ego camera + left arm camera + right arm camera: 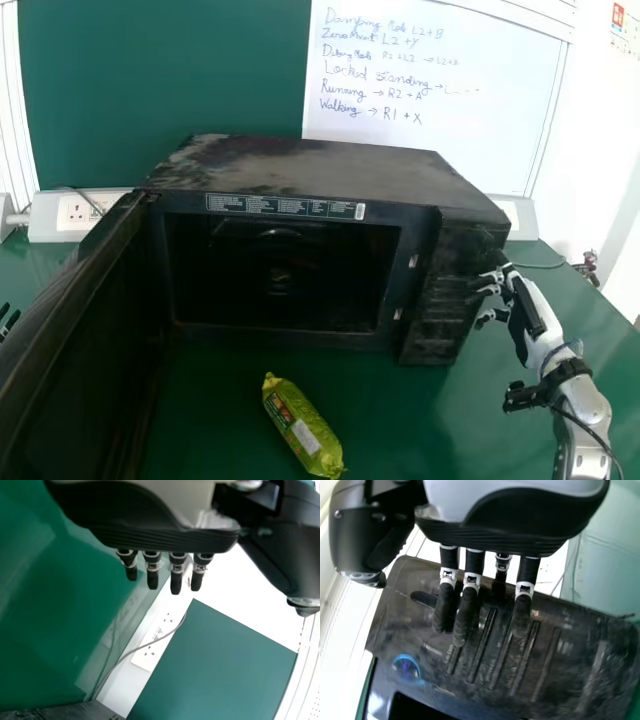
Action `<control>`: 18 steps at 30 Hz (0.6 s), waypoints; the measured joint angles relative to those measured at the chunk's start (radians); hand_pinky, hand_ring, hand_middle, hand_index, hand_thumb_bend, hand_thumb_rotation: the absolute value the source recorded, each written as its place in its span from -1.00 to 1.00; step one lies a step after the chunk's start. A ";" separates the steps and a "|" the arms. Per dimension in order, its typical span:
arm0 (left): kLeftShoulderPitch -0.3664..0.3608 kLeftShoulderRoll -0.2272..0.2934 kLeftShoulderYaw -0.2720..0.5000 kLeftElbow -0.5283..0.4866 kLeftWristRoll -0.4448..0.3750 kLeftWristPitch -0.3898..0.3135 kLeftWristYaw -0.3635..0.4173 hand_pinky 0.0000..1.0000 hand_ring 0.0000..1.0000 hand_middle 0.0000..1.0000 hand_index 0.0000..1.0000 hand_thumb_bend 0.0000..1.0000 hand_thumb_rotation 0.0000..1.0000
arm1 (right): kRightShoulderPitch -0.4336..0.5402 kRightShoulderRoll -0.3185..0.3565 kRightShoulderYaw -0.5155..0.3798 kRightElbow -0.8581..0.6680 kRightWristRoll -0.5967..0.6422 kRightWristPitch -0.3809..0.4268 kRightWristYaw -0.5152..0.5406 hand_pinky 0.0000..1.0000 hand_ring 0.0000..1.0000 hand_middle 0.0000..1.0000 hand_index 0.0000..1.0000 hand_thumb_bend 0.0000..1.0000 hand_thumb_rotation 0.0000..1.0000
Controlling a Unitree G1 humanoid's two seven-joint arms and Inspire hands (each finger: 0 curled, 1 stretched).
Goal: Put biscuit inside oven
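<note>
The biscuit packet (303, 427), yellow-green, lies on the green table in front of the black oven (330, 165). The oven's door (60, 340) stands wide open at the left, and its cavity (280, 275) is dark. At the left edge, beyond the door, fingers of my left hand (8, 322) show; in the left wrist view the left hand (152, 572) is open and holds nothing. My right hand (522, 308) is beside the oven's right front, by the control panel (447, 300). In the right wrist view the right hand (465, 612) is open, its fingers extended over the panel.
The green table (400, 420) extends around the oven. White socket strips (75, 215) run along the wall behind, with a cable (137, 649) beside one. A whiteboard (430, 95) with handwriting hangs behind the oven.
</note>
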 measured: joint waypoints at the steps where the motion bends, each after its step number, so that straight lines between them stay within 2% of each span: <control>1: 0.000 0.000 0.000 0.000 0.000 0.000 0.000 0.43 0.50 0.57 0.54 0.44 -0.74 | 0.001 -0.005 0.001 -0.002 0.002 0.002 0.008 -0.50 -0.42 -0.24 -0.06 0.50 -0.03; 4: 0.000 0.000 0.000 0.000 0.000 0.000 -0.003 0.43 0.51 0.57 0.54 0.46 -0.73 | 0.002 -0.029 0.009 -0.011 0.007 0.019 0.036 -0.45 -0.37 -0.17 0.01 0.49 -0.05; 8: 0.001 0.000 0.000 0.000 0.011 -0.003 -0.005 0.44 0.52 0.58 0.56 0.46 -0.71 | 0.002 -0.078 0.023 -0.026 0.005 0.044 0.067 -0.31 -0.23 -0.05 0.14 0.41 -0.27; 11: 0.001 0.000 0.002 -0.001 0.007 0.003 -0.002 0.43 0.51 0.58 0.55 0.45 -0.76 | 0.002 -0.126 0.043 -0.038 -0.010 0.045 0.094 -0.21 -0.13 0.02 0.23 0.43 -0.26; 15: 0.002 0.000 0.005 -0.004 -0.004 0.009 0.000 0.45 0.52 0.58 0.56 0.41 -0.75 | 0.002 -0.179 0.075 -0.077 -0.025 0.054 0.125 -0.17 -0.06 0.07 0.23 0.40 -0.33; 18: 0.006 0.000 0.005 -0.010 -0.004 0.009 0.002 0.45 0.53 0.59 0.55 0.40 -0.74 | 0.003 -0.198 0.088 -0.133 -0.022 0.084 0.158 -0.14 -0.02 0.11 0.23 0.45 -0.37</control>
